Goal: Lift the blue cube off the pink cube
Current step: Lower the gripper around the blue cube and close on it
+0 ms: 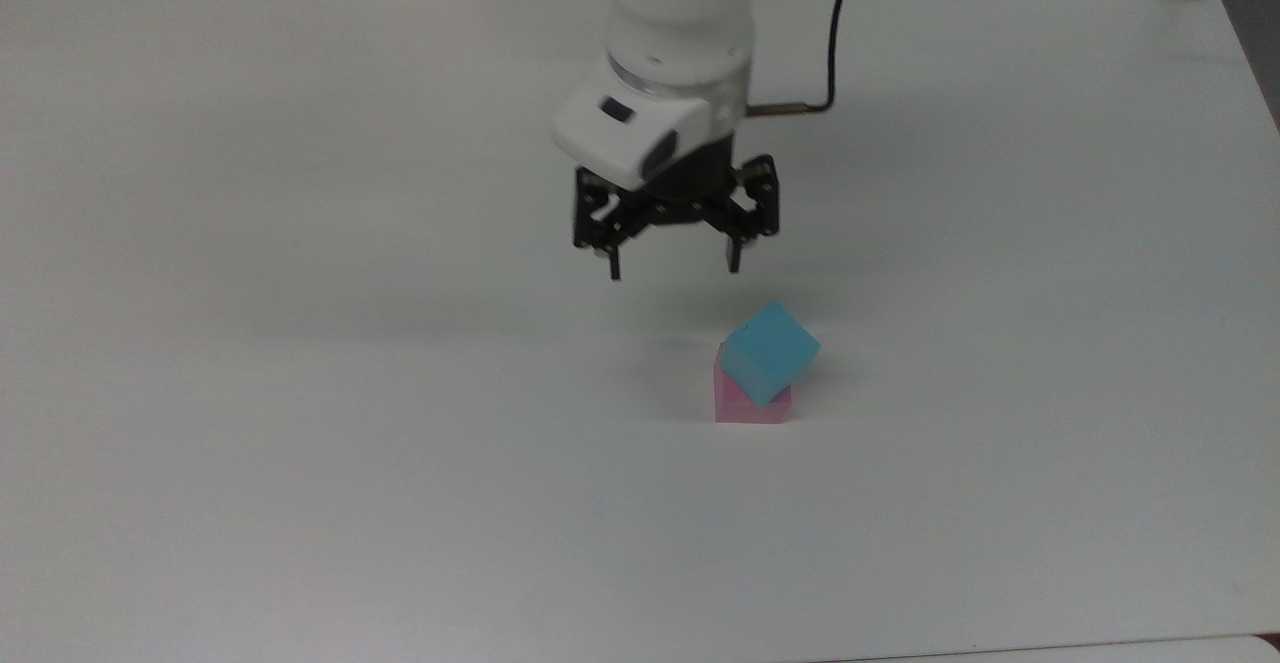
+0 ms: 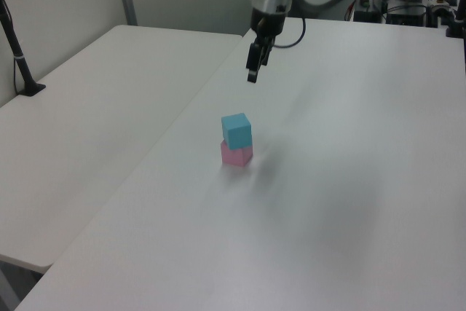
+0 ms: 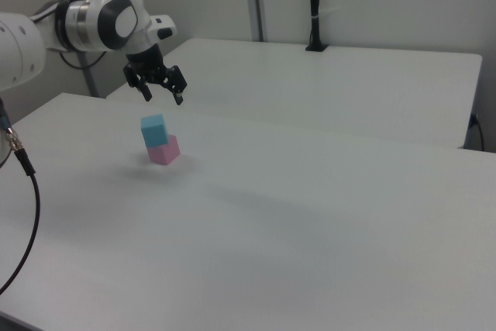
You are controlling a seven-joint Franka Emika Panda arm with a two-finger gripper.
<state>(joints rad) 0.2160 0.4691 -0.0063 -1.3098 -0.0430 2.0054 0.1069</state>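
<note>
While airborne above the white counter, pincer: fingers spread, empty, near the stack. Blue cube: atop pink cube, twisted, corners overhanging. Likely light, rigid, smooth; best gripped across two opposite side faces, pincer rotated to match.

1. You see the blue cube with a matt, smooth, even face, like foam or plain plastic.
2. The pink cube looks just as matt and smooth.
3. Your table has a smooth white top with a dull sheen.
4. The arm wears a glossy white plastic shell.
5. The gripper looks like matt black plastic or metal.
</note>
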